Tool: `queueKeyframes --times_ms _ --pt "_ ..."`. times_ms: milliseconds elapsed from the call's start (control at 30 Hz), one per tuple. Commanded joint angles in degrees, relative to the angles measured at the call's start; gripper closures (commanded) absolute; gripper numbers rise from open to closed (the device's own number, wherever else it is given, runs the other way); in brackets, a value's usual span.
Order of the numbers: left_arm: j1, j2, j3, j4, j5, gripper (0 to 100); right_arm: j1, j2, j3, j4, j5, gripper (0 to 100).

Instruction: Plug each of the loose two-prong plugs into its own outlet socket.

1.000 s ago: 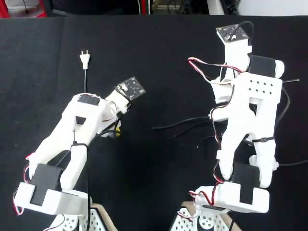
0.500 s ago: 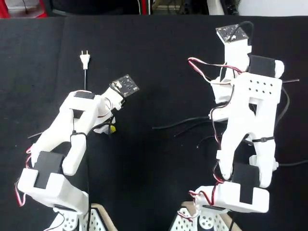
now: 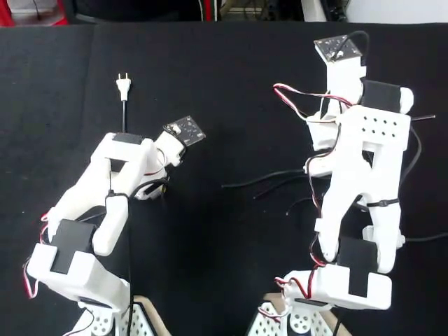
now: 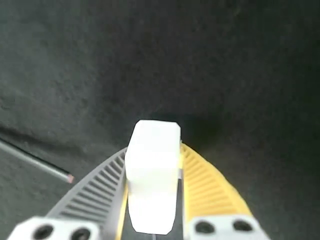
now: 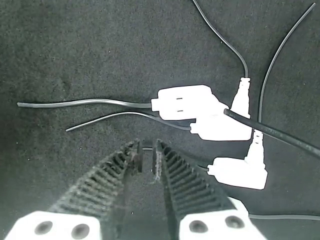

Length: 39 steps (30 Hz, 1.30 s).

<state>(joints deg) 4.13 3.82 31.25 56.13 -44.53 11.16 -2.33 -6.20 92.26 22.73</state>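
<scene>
A loose white two-prong plug (image 3: 124,85) lies at the far left of the black table, its black cord trailing toward my left arm. My left gripper (image 4: 154,150) is shut on a white block-shaped connector body (image 4: 152,175), held just above the cloth; in the high view that gripper (image 3: 152,187) sits under the left wrist. My right gripper (image 5: 146,157) hovers over the cloth, fingers almost together with nothing between them. Just beyond it lie a white socket (image 5: 182,102) with two slots, a second white connector (image 5: 220,127) and an angled white plug (image 5: 237,172).
Thin black wires (image 3: 259,178) run across the middle of the table from under the right arm (image 3: 364,161). A cut wire end (image 4: 67,177) lies near the left gripper. More cables (image 5: 280,60) loop past the connectors.
My left arm has shifted its pose and its wrist has moved slightly; the yellow fingertip seen earlier in the high view is now hidden. The right arm has not moved.
</scene>
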Motion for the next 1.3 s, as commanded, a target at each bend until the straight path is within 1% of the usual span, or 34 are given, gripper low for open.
queueKeyframes --times_ms 0,100,200,267,367,467,633,800,900,967,1033,1067,1167,1200,1267 --pt "1.3 -0.8 -1.9 5.3 0.4 97 -0.4 -0.3 -0.3 -0.8 -0.2 94.9" --pt "2.5 -0.8 -1.4 7.8 0.6 97 -0.4 -0.3 -0.3 -0.8 -0.2 94.9" --pt "3.8 -0.7 -1.4 9.3 2.6 96 -0.5 -0.3 -0.3 -0.8 -0.2 94.9" --pt "4.3 -0.7 -1.5 9.2 4.1 93 -0.6 -0.3 -0.3 -0.8 -0.2 94.9" --pt "4.7 -0.8 -2.1 8.7 9.1 84 -0.6 -0.3 -0.3 -0.8 -0.2 94.9" --pt "4.3 -3.3 -3.6 7.4 9.5 80 -0.5 -0.3 -0.3 -0.8 -0.2 94.9" --pt "4.0 -11.4 -4.9 9.8 9.4 77 -0.4 -0.3 -0.3 -0.7 0.1 94.9" --pt "4.1 -22.9 -4.7 15.8 9.3 77 -0.4 -0.3 -0.3 -0.7 0.2 94.9" --pt "6.0 -31.0 -2.6 21.7 8.0 77 -0.4 -0.3 -0.3 -0.7 0.1 94.9" --pt "8.5 -35.5 2.2 22.5 7.7 77 -0.5 -0.3 -0.3 -0.7 0.0 94.9" --pt "10.5 -39.3 9.2 20.7 7.8 77 -0.6 -0.3 -0.3 -0.7 -0.2 94.9" --pt "11.6 -41.0 12.9 18.7 8.4 80 -0.7 -0.3 -0.3 -0.7 -0.2 94.9" --pt "13.0 -42.9 22.1 11.0 11.4 92 -0.7 -0.3 -0.3 -0.6 -0.3 94.9" --pt "13.1 -42.6 23.9 9.5 11.5 94 -0.7 -0.3 -0.3 -0.6 -0.3 94.9" --pt "13.1 -41.4 26.6 7.1 11.7 92 -0.7 -0.3 -0.3 -0.4 -0.3 94.9"
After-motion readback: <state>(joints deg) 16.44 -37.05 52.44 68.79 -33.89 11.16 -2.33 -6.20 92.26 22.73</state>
